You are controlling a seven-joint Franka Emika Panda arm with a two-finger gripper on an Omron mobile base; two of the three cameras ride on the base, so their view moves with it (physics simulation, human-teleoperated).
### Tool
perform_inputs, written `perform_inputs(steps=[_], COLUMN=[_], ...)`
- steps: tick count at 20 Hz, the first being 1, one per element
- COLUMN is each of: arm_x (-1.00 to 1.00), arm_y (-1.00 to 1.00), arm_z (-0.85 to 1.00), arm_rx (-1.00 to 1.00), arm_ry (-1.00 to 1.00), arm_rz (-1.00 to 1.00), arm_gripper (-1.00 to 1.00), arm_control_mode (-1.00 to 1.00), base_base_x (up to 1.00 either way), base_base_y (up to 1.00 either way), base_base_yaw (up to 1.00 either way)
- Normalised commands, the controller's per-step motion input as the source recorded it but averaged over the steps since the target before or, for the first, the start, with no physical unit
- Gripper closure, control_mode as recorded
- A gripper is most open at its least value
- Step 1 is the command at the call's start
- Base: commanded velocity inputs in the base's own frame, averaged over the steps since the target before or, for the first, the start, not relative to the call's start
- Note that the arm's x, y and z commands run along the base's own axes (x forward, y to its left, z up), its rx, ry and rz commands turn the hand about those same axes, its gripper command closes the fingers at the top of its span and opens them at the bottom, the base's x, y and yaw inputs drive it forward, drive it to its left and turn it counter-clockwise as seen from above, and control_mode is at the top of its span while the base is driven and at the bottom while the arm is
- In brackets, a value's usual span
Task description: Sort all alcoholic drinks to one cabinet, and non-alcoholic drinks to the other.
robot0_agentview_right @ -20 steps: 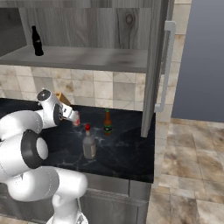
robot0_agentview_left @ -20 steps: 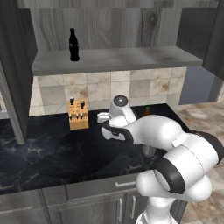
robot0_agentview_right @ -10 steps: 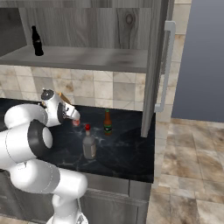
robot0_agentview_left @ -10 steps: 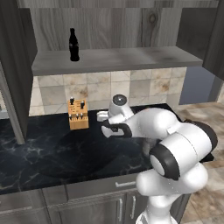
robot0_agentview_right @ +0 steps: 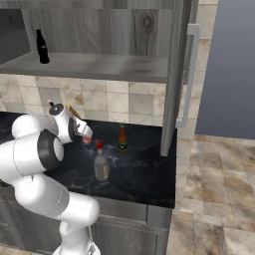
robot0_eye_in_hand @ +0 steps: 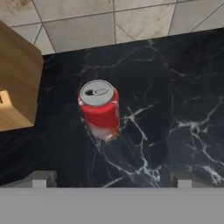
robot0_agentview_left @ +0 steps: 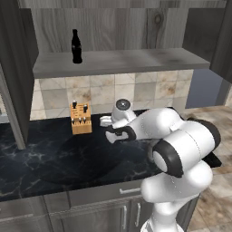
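Note:
A short red soda can [robot0_eye_in_hand: 100, 109] with a silver top stands upright on the black marble counter [robot0_eye_in_hand: 175, 87]. My gripper [robot0_eye_in_hand: 111, 179] hangs open above it, its fingertips [robot0_eye_in_hand: 41, 178] well apart and not touching the can. In the right base view the gripper [robot0_agentview_right: 84, 132] sits just over the can [robot0_agentview_right: 87, 141]. To the right of it stand the slim green-brown bottle [robot0_agentview_right: 122, 139] and, nearer the counter's front, the stout clear-grey bottle [robot0_agentview_right: 101, 163] with a red cap. The black cola bottle stands on the cabinet shelf [robot0_agentview_left: 76, 46] [robot0_agentview_right: 42, 47].
A wooden knife block [robot0_agentview_left: 80, 118] [robot0_eye_in_hand: 17, 83] stands against the tiled wall, close to the can's left. The open cabinet's shelf [robot0_agentview_left: 131, 60] runs above the counter. Its doors hang open at the left [robot0_agentview_left: 13, 72] and the right [robot0_agentview_right: 182, 74].
The hand has stayed almost in place above the can. The arm's elbow has risen higher. The jaws remain open.

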Motion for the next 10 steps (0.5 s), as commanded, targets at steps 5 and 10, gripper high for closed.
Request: perform_inputs(steps=[5,10], arm_x=[0.16,0.16], arm_y=[0.0,0.0], arm_z=[-0.11,-0.08], arm_rx=[0.0,0.0], arm_ry=[0.0,0.0], arm_rz=[0.0,0.0], arm_gripper=[-1.0,-1.0], arm_control_mode=[-1.0,-1.0], base_base_x=[0.0,0.0], base_base_y=[0.0,0.0], base_base_yaw=[0.0,0.0])
